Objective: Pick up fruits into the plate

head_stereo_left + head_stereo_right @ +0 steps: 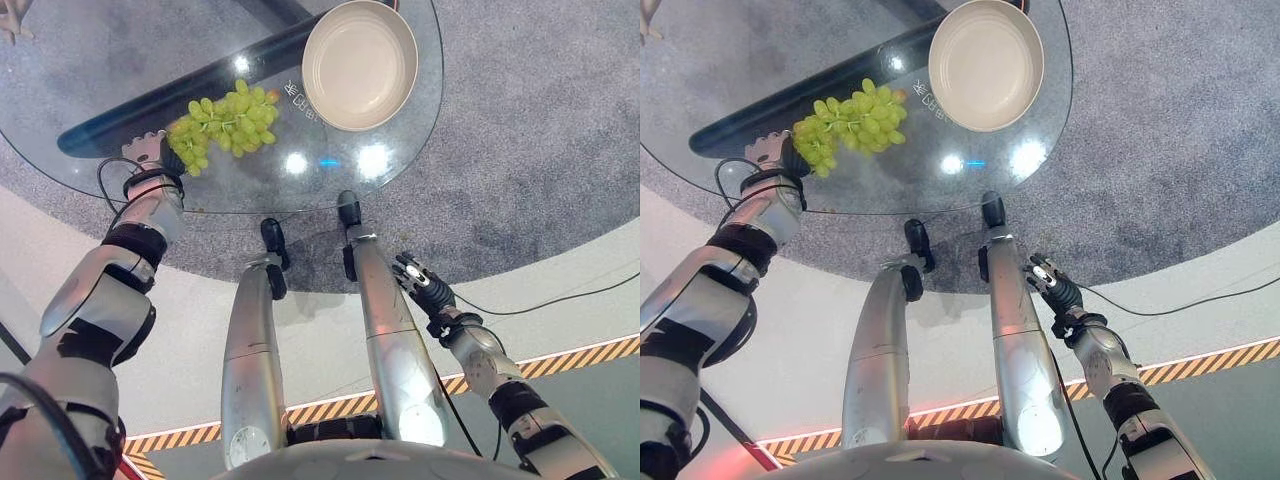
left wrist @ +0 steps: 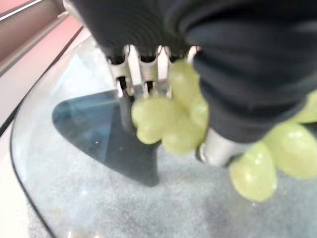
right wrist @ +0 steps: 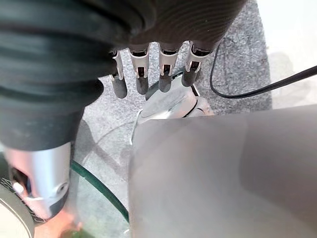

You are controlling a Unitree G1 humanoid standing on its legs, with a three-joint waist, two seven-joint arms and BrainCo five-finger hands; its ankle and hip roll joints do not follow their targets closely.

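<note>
Grapes [image 1: 225, 122] near the table's [image 1: 90, 150] front edge, left hand [image 1: 152, 152] curled around their end, plate [image 1: 360, 62] empty, right hand [image 1: 425, 285] slack and idle.

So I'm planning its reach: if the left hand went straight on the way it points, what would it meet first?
The grapes: the left hand is already at the bunch's near end, fingers apparently among them.

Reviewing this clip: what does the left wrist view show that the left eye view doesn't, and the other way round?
Left wrist view alone: up close, the left hand has its fingers curled round one end of the grape bunch, thumb on the other side. Left eye view alone: the empty cream plate further along the glass table, apart from the grapes, and the right hand hanging low, off the table. Both share the grapes, the left hand and the glass tabletop.
</note>
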